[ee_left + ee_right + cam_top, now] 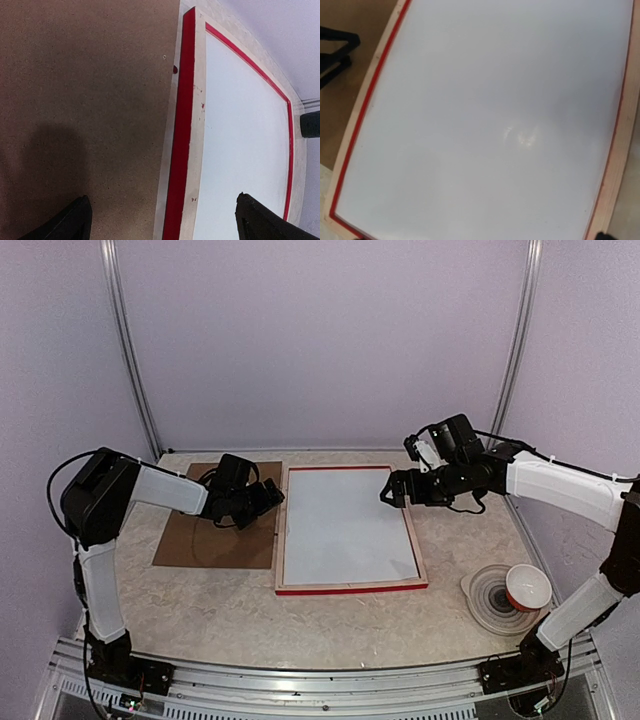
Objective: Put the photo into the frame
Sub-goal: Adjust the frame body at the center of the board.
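The white-and-black left arm [160, 490] is bent at the elbow and stretched inward, and its black two-finger left claw [274, 496] is held low with the jaws spread wide. The white-and-black right arm [555, 485] is stretched inward from the opposite side, its right claw [386, 494] likewise spread wide.

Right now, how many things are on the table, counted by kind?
red-edged frame: 1
white sheet inside it: 1
brown board: 1
grey-ringed plate: 1
red-and-white cup on the plate: 1
Total: 5
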Robot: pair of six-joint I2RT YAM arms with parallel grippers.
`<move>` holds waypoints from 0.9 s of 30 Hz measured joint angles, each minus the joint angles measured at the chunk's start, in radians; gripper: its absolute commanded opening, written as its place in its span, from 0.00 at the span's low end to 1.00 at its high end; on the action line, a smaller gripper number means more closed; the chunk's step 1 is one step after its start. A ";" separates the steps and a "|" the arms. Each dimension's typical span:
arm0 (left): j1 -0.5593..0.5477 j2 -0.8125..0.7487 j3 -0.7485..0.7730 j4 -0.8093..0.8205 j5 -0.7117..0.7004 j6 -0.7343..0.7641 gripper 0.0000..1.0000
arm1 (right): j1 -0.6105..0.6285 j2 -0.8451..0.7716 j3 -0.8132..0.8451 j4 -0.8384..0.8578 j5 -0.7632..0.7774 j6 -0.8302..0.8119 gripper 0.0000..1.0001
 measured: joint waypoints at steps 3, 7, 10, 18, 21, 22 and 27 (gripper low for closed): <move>-0.004 0.013 0.000 0.023 0.005 0.000 0.99 | -0.004 -0.003 -0.013 0.000 -0.001 0.000 0.99; -0.011 0.023 0.001 0.050 0.016 -0.007 0.99 | -0.006 -0.003 -0.016 0.003 -0.002 0.000 0.99; -0.026 0.034 0.006 0.070 0.016 -0.007 0.99 | -0.006 -0.003 -0.016 0.006 -0.008 0.000 0.99; -0.086 0.045 0.014 0.097 0.035 -0.024 0.99 | -0.006 0.013 0.003 0.016 -0.038 0.001 0.99; -0.099 0.047 0.014 0.098 0.048 -0.031 0.99 | -0.006 0.021 0.010 0.020 -0.047 0.002 0.99; -0.104 0.050 0.014 0.098 0.050 -0.034 0.99 | -0.006 0.024 0.013 0.021 -0.050 0.002 0.99; -0.113 0.072 0.036 0.101 0.066 -0.042 0.99 | -0.006 0.042 0.019 0.033 -0.073 0.007 0.99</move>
